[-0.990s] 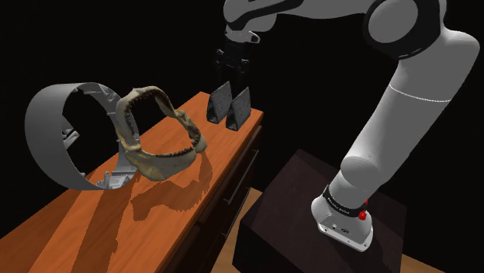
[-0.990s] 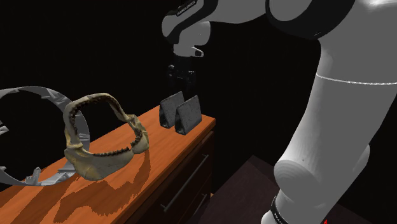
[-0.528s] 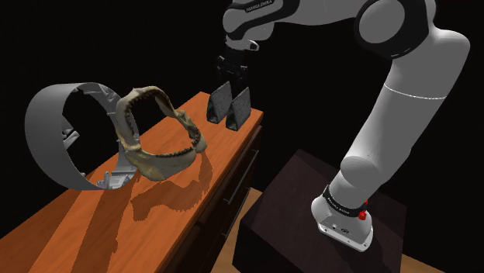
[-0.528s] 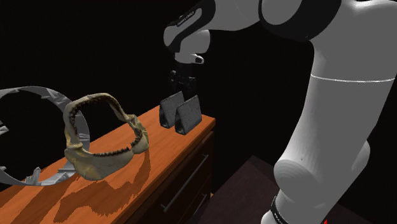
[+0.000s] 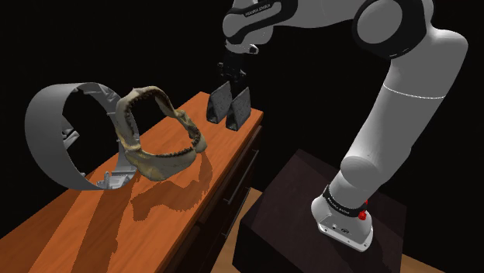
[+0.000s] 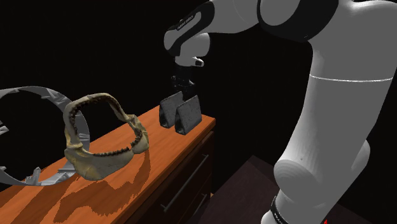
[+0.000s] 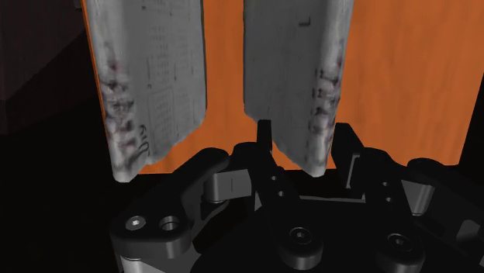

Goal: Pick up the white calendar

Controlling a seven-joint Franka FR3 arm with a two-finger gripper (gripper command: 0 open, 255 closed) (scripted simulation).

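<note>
The white arm (image 5: 411, 101) rises from the lower right of the shoulder view and bends over to the upper centre. It is mounted on a dark box stand (image 5: 287, 202) at the lower right. An orange wooden bench (image 5: 171, 202) runs from the lower left towards the upper centre, with drawer fronts below its edge. A black area lies behind it.

On the left of the bench stands a broad grey curved band (image 5: 46, 132). Just beside it is an open, toothed jawbone (image 5: 151, 161), upright.

The calendar (image 5: 229, 107) stands at the far end of the bench, upper centre of the frame, near the corner. It is a folded stand of two leaning panels, dark grey from outside. In the wrist view the panels are pale grey with faint print.

The gripper (image 5: 233, 80) hangs directly over the calendar, pointing down. Its fingers are spread, one on each side of one panel. Contact with the panel cannot be confirmed.
</note>
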